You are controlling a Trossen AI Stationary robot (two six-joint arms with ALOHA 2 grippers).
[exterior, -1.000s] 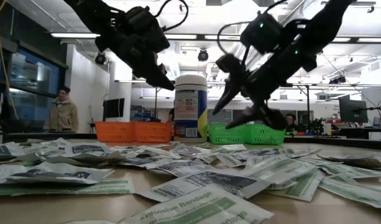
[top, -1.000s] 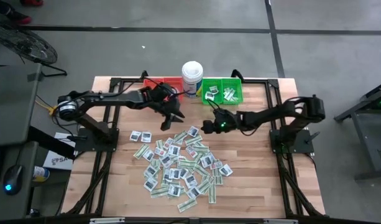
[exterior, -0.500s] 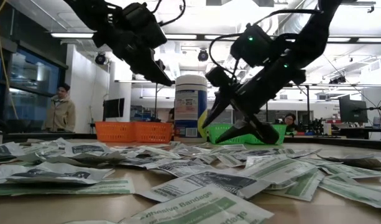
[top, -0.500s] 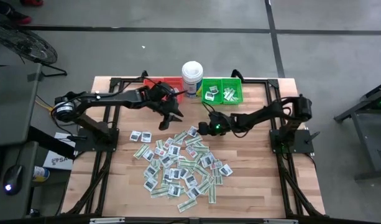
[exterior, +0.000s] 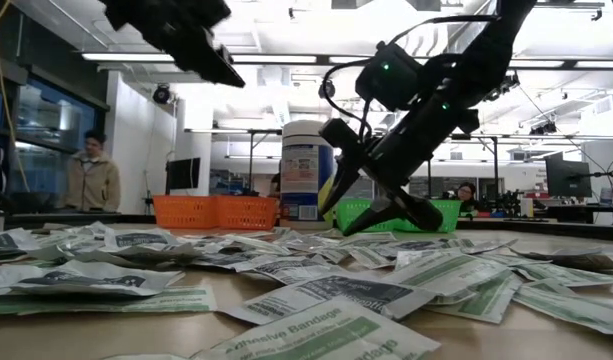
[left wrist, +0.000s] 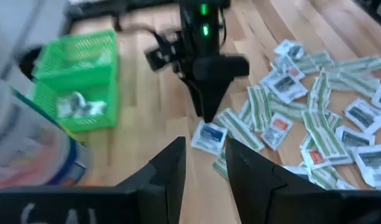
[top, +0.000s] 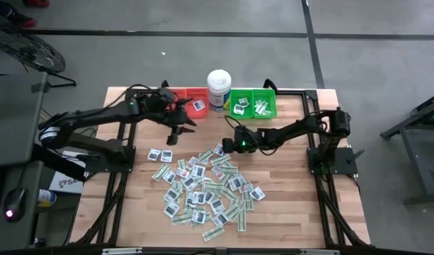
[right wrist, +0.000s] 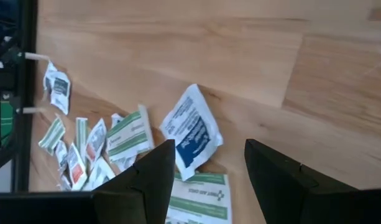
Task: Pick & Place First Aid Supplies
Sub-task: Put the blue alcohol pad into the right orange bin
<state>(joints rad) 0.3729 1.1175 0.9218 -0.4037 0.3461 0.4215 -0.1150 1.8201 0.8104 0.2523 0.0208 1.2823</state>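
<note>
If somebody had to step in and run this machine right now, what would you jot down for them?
Left gripper: empty, fingers a little apart, raised near the red bin.
Right gripper: open, empty, lowered over a square white packet at the pile's far edge.
Supplies: most packets lie in a loose pile mid-table.
Done: one packet shows in the red bin, several in the green bin.
Left: nearly the whole pile. The right gripper looks about to pick up that white packet.
The white tub stands between the bins.
</note>
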